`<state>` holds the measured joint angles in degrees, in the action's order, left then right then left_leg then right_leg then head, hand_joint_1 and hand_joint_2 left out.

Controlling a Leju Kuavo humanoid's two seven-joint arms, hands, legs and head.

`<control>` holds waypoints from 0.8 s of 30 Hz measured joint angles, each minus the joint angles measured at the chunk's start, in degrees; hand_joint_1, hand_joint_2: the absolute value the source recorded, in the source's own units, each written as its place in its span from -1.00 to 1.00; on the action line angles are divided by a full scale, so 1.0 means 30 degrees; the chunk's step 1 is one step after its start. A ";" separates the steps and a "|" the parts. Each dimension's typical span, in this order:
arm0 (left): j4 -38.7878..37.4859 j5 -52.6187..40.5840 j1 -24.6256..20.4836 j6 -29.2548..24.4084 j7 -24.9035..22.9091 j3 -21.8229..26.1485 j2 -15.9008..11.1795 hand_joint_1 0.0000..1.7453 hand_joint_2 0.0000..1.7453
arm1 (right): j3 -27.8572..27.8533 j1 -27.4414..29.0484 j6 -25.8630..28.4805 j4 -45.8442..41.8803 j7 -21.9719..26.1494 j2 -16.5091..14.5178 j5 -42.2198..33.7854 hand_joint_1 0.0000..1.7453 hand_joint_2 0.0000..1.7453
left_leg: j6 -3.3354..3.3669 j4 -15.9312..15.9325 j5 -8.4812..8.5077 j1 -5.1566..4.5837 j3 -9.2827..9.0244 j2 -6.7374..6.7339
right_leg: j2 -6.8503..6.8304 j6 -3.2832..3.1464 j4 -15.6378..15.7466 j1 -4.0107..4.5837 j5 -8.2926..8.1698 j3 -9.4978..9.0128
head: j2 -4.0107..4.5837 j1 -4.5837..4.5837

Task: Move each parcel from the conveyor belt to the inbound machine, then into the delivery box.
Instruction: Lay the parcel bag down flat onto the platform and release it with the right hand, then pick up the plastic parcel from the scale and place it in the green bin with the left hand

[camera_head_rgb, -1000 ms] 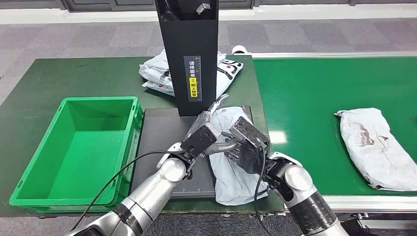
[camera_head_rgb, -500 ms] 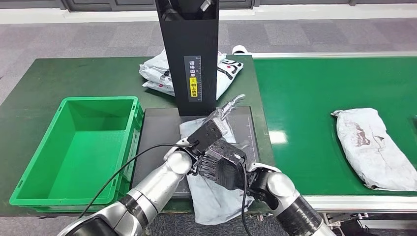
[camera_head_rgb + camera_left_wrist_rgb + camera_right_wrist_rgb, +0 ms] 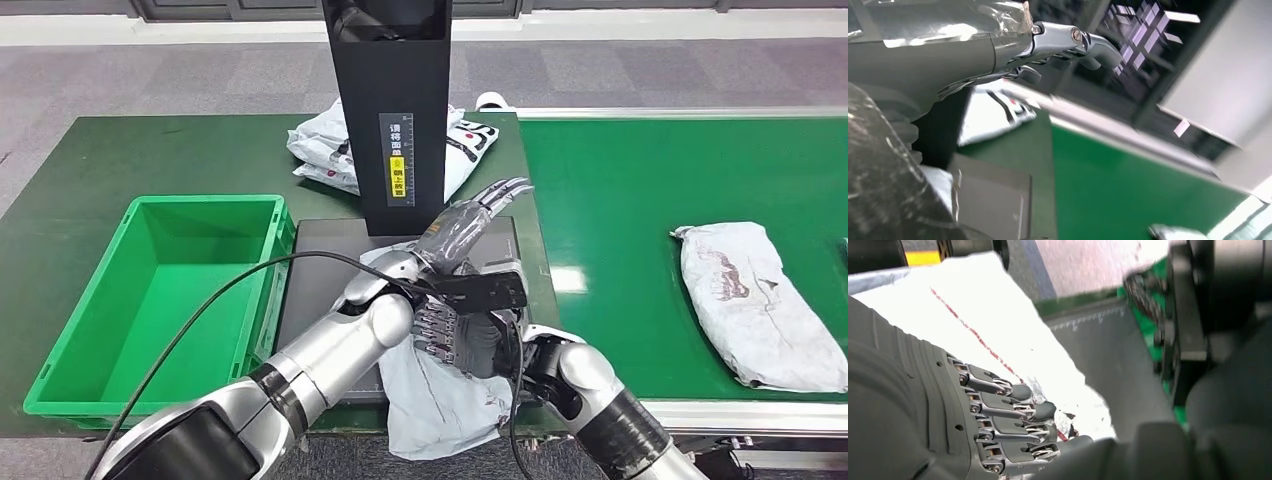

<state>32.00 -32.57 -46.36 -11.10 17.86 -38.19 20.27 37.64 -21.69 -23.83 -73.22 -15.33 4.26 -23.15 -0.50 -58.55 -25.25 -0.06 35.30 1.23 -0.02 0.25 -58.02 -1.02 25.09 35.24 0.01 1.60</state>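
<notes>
Red striping on the crumpled white plastic parcel point(image 3: 998, 335) showed from the right wrist, where the right hand point(image 3: 1013, 427) laid its nearly straight fingers on the wrinkled film. From above, that parcel point(image 3: 430, 395) drooped off the dark scanner plate point(image 3: 310, 290) past the table edge; the left hand point(image 3: 465, 225) hovered, fingers straight and apart.

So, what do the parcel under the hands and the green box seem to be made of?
The parcel looks like a thin, glossy white plastic mailer bag: it wrinkles, folds and hangs limp over the table edge. The green box looks like rigid moulded plastic with a smooth, slightly shiny finish and a thick rim.
</notes>
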 joint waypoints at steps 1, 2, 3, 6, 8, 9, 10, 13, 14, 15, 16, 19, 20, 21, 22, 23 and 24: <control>-0.0082 -0.0061 0.0092 -0.0748 -0.0298 -0.0133 -0.0018 -1.00 1.00 | -0.0029 0.0185 0.0144 -0.0115 0.0268 0.0153 0.0292 -1.00 1.00 | 0.0000 0.0000 -0.0002 -0.0001 0.0004 0.0007 | -0.0004 0.0004 0.0000 -0.0001 0.0003 0.0002 | 0.0002 -0.0002; -0.0134 0.0055 0.0208 -0.1367 -0.0465 -0.0207 -0.0045 -1.00 1.00 | -0.0053 0.0351 0.0213 -0.0209 0.0488 0.0287 0.0551 -1.00 1.00 | -0.0001 0.0000 -0.0004 -0.0002 0.0006 0.0008 | -0.0004 0.0007 0.0000 -0.0001 0.0006 0.0003 | 0.0004 -0.0002; -0.0165 0.0370 0.0359 -0.1925 -0.0536 -0.0227 -0.0076 -1.00 1.00 | -0.0075 0.0486 0.0234 -0.0267 0.0654 0.0387 0.0764 -1.00 1.00 | -0.0001 0.0001 -0.0005 -0.0002 0.0008 0.0006 | -0.0002 0.0007 0.0000 -0.0001 0.0006 0.0005 | 0.0002 0.0002; -0.0185 0.2403 0.0869 -0.3547 -0.0503 0.0126 -0.0144 -1.00 1.00 | -0.0162 0.0624 0.0243 -0.0329 0.0801 0.0488 0.1172 -1.00 1.00 | -0.0001 0.0004 -0.0007 0.0000 0.0013 0.0002 | -0.0001 0.0005 0.0000 0.0002 0.0011 0.0009 | 0.0000 0.0005; -0.0318 0.3593 0.1000 -0.4378 -0.0577 0.0861 -0.0191 -1.00 1.00 | -0.0186 0.0615 0.0181 -0.0372 0.0918 0.0508 0.1539 -1.00 1.00 | -0.0005 0.0008 -0.0003 0.0008 0.0011 -0.0002 | -0.0002 0.0001 -0.0001 0.0010 0.0012 0.0009 | 0.0002 -0.0005; -0.0524 0.3864 0.0952 -0.4708 -0.0758 0.1410 -0.0288 -1.00 1.00 | -0.0186 0.0606 0.0097 -0.0486 0.1115 0.0518 0.1728 -1.00 1.00 | -0.0011 0.0013 -0.0001 0.0011 -0.0001 -0.0021 | 0.0015 -0.0007 -0.0001 0.0012 0.0008 0.0009 | 0.0002 -0.0009; -0.0824 0.3976 0.0913 -0.5009 -0.0998 0.2006 -0.0441 -1.00 1.00 | -0.0186 0.0562 0.0004 -0.0691 0.1388 0.0517 0.1910 -1.00 1.00 | -0.0023 0.0019 -0.0003 0.0012 -0.0029 -0.0070 | 0.0060 -0.0020 -0.0002 0.0013 0.0000 0.0009 | 0.0000 -0.0007; -0.1764 0.3975 0.1250 -0.5592 -0.1650 0.3453 -0.1153 -1.00 1.00 | -0.0191 0.0274 -0.0237 -0.1325 0.2159 0.0476 0.2281 -1.00 1.00 | -0.0047 0.0029 0.0015 0.0025 -0.0083 -0.0193 | 0.0177 -0.0055 -0.0002 0.0030 -0.0023 0.0025 | 0.0000 0.0016; -0.1974 0.4023 0.1378 -0.5750 -0.1745 0.3776 -0.1333 -1.00 1.00 | -0.0191 0.0213 -0.0326 -0.1393 0.2334 0.0484 0.2405 -1.00 1.00 | -0.0054 0.0029 0.0039 0.0039 -0.0060 -0.0149 | 0.0139 -0.0058 -0.0003 0.0043 -0.0022 0.0028 | 0.0000 0.0011; -0.2142 0.4115 0.1435 -0.5911 -0.1778 0.4111 -0.1456 -1.00 1.00 | -0.0189 0.0164 -0.0428 -0.1417 0.2538 0.0489 0.2516 -1.00 1.00 | -0.0060 0.0029 0.0061 0.0051 -0.0034 -0.0094 | 0.0093 -0.0059 -0.0005 0.0053 -0.0021 0.0027 | 0.0000 0.0009; -0.2309 0.4241 0.1448 -0.6038 -0.1785 0.4494 -0.1576 -1.00 1.00 | -0.0188 0.0092 -0.0528 -0.1415 0.2772 0.0489 0.2629 -1.00 1.00 | -0.0068 0.0030 0.0072 0.0058 -0.0016 -0.0049 | 0.0058 -0.0061 -0.0007 0.0056 -0.0023 0.0026 | 0.0000 0.0005; -0.2779 0.4251 0.1459 -0.6361 -0.1923 0.5576 -0.2041 -1.00 1.00 | -0.0184 -0.0195 -0.0796 -0.1306 0.3519 0.0453 0.2882 -1.00 1.00 | -0.0079 0.0028 0.0074 0.0057 -0.0012 -0.0075 | 0.0086 -0.0070 -0.0009 0.0052 -0.0043 0.0042 | 0.0002 0.0013; -0.2919 0.4052 0.1461 -0.6437 -0.2049 0.5771 -0.2202 -1.00 1.00 | -0.0184 -0.0288 -0.0866 -0.1236 0.3708 0.0442 0.2940 -1.00 1.00 | -0.0078 0.0027 0.0074 0.0057 -0.0011 -0.0079 | 0.0090 -0.0071 -0.0008 0.0052 -0.0047 0.0046 | 0.0004 0.0013; -0.3052 0.3826 0.1463 -0.6483 -0.2182 0.5897 -0.2343 -1.00 1.00 | -0.0184 -0.0382 -0.0931 -0.1165 0.3855 0.0429 0.2988 -1.00 1.00 | -0.0078 0.0027 0.0074 0.0056 -0.0009 -0.0070 | 0.0081 -0.0071 -0.0008 0.0052 -0.0047 0.0047 | 0.0002 0.0013; -0.3167 0.3629 0.1465 -0.6499 -0.2299 0.5962 -0.2457 -1.00 1.00 | -0.0184 -0.0472 -0.0972 -0.1100 0.3957 0.0409 0.3028 -1.00 1.00 | -0.0077 0.0026 0.0074 0.0056 -0.0006 -0.0057 | 0.0070 -0.0070 -0.0008 0.0052 -0.0047 0.0047 | 0.0002 0.0011; -0.3264 0.3450 0.1467 -0.6503 -0.2418 0.6004 -0.2541 -1.00 1.00 | -0.0184 -0.0560 -0.1001 -0.1039 0.4036 0.0378 0.3063 -1.00 1.00 | -0.0077 0.0026 0.0074 0.0056 -0.0003 -0.0048 | 0.0062 -0.0070 -0.0008 0.0052 -0.0046 0.0046 | 0.0004 0.0011; -0.3349 0.3210 0.1468 -0.6503 -0.2596 0.6033 -0.2613 -1.00 1.00 | -0.0184 -0.0641 -0.1032 -0.0988 0.4103 0.0347 0.3114 -1.00 1.00 | -0.0077 0.0027 0.0074 0.0056 -0.0001 -0.0045 | 0.0059 -0.0070 -0.0008 0.0052 -0.0046 0.0046 | 0.0002 0.0009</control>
<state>21.95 -22.94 -41.95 -30.61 10.08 -20.09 12.43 37.09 -23.61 -26.93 -76.18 -3.02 5.31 -13.81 -0.73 -58.47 -25.03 0.11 35.30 1.10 0.16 0.04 -58.05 -0.87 24.95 35.38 0.01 1.63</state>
